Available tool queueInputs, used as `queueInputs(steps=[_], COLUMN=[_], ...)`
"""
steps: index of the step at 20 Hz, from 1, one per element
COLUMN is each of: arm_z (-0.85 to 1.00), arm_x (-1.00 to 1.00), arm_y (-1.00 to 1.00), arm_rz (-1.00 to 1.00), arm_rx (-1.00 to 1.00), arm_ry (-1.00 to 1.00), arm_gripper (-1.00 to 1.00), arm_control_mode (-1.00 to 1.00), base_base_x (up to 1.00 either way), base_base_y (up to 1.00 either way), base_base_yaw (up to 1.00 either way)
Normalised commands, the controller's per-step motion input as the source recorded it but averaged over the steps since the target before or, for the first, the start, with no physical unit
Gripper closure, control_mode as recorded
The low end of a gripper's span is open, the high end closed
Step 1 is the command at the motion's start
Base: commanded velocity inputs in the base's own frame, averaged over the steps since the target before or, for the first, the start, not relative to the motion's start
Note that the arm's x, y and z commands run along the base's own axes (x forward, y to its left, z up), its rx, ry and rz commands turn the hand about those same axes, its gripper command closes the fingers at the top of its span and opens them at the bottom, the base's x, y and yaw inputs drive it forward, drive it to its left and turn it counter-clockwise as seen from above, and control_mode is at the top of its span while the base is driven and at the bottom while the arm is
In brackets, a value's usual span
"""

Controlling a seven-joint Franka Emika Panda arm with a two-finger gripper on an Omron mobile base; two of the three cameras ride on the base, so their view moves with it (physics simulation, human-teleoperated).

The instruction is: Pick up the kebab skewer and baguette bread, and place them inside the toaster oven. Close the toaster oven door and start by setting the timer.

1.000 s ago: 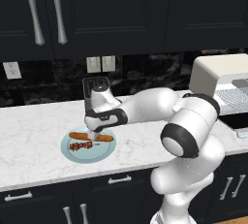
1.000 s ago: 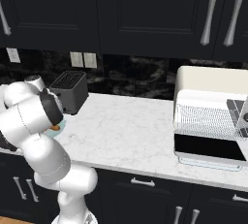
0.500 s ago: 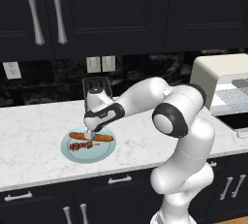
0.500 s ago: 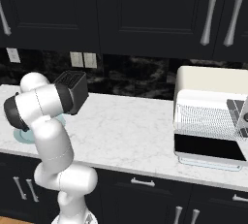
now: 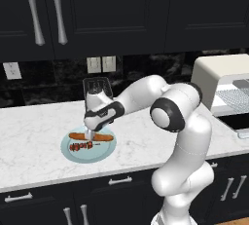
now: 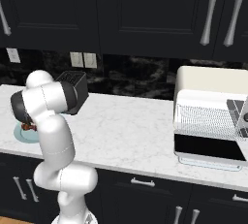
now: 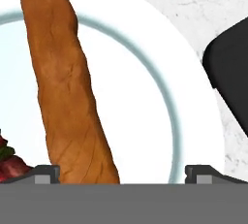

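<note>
Closest in the hand view, the gripper (image 7: 121,172) is spread wide, its two dark tips low over the plate (image 7: 193,92) with the baguette bread between them. The baguette bread (image 7: 65,87) runs lengthwise just inside the left tip, and a few red chunks of the kebab skewer (image 7: 7,162) peek in at the lower left edge. Judging from this, the jaws straddle the loaf's middle, wide enough to drop over either item before closing; which one is the target I cannot tell.

From the left base view, the gripper (image 5: 90,132) points down at the pale blue plate (image 5: 104,153) near the counter's front edge, with the baguette bread (image 5: 104,136) lying behind the kebab skewer (image 5: 81,146), the two side by side and apart. The dark slot toaster (image 5: 96,89) stands behind the wrist.

Far along the marble counter (image 6: 131,126), the toaster oven (image 6: 210,114) sits well apart from the plate, its toaster oven door (image 6: 209,148) folded down so the wire rack is exposed, ready to receive food.
</note>
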Motion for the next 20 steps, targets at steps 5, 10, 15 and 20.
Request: queueInputs(steps=[5, 10, 15, 20], arm_z=[-0.03, -0.2, -0.25, -0.25], arm_x=[-0.19, -0.23, 0.01, 0.01], arm_y=[0.0, 0.0, -0.04, -0.01], arm_rz=[0.0, 0.0, 0.01, 0.01], arm_rx=[0.0, 0.0, 0.0, 0.0], arm_ry=[0.01, 0.0, 0.0, 0.0], arm_gripper=[-1.0, -1.0, -1.0, -1.0], arm_control_mode=[-1.0, -1.0, -1.0, -1.0], base_base_x=[0.0, 0.0, 0.0, 0.0], base_base_y=[0.0, 0.0, 0.0, 0.0], base_base_yaw=[0.0, 0.0, 0.0, 0.0])
